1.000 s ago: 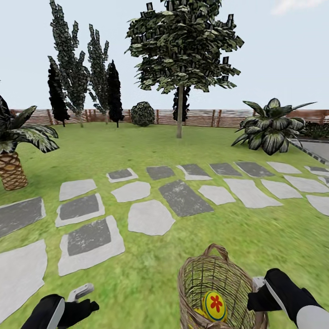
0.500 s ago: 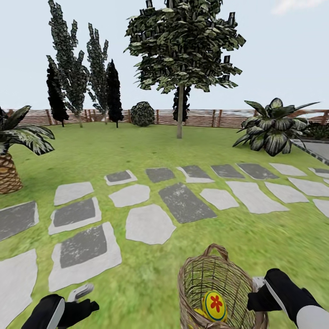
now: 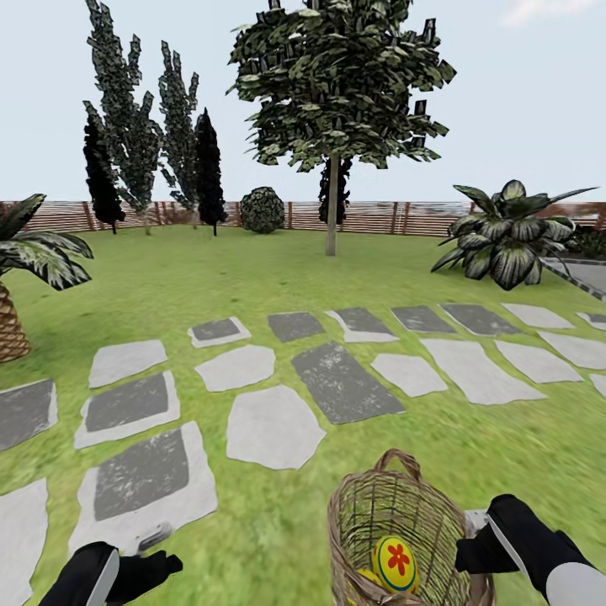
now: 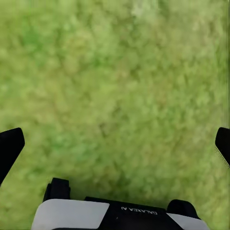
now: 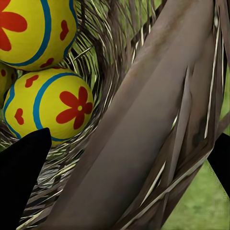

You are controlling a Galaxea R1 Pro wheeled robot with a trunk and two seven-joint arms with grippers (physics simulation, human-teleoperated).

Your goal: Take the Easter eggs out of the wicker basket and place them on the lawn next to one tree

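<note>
Right claw [image 5: 127,158] clamps the basket [image 3: 404,530] rim, eggs [image 5: 52,105] riding inside; left claw [image 4: 115,143] hangs spread and empty over the lawn [image 4: 115,72]. Risk: a jolt crossing the paving stones [image 3: 273,425] could tip eggs out. Faint lettering on the left claw, reads GALAXEA. Tree [image 3: 332,202] stands far ahead.

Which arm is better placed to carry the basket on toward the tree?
Right. The right gripper is clamped on the wicker basket's rim, eggs inside. The left gripper hangs open over bare lawn, apart from the basket.
</note>
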